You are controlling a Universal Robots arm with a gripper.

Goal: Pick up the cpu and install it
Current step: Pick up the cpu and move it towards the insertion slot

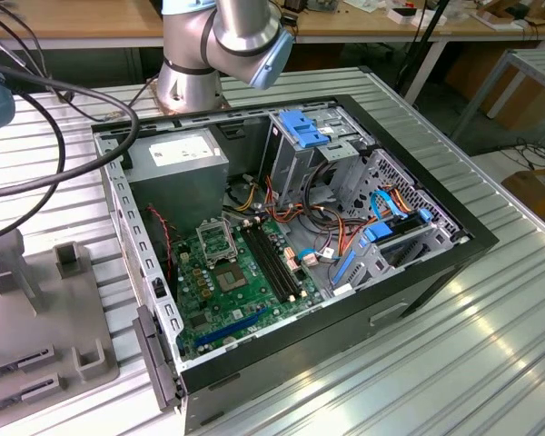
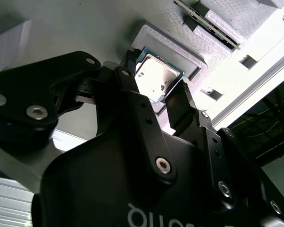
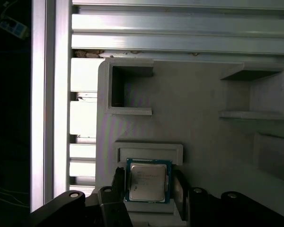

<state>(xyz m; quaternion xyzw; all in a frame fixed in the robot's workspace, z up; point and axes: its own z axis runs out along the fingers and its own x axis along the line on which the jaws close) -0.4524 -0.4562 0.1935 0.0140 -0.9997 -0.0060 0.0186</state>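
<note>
From my remote seat, the claw [image 3: 148, 174] was down at the cpu [image 3: 148, 182], which lay flat, metal top up, in a shallow raised pocket of the grey holder tray [image 3: 203, 118]. The second wrist view showed the claw [image 2: 155, 75] lined up squarely with the chip (I couldn't tell whether it had actually clamped the chip or was only hovering round it). Beyond the claw, the tray carried two empty box-shaped pockets [image 3: 128, 90], and past those ran the ribbed aluminium desk [image 3: 180, 28]. In the exterior view the open computer case [image 1: 472, 241] sat right beside the tray [image 1: 36, 309], its green motherboard [image 1: 245, 291] exposed, the arm [image 1: 227, 36] rising behind it.
</note>
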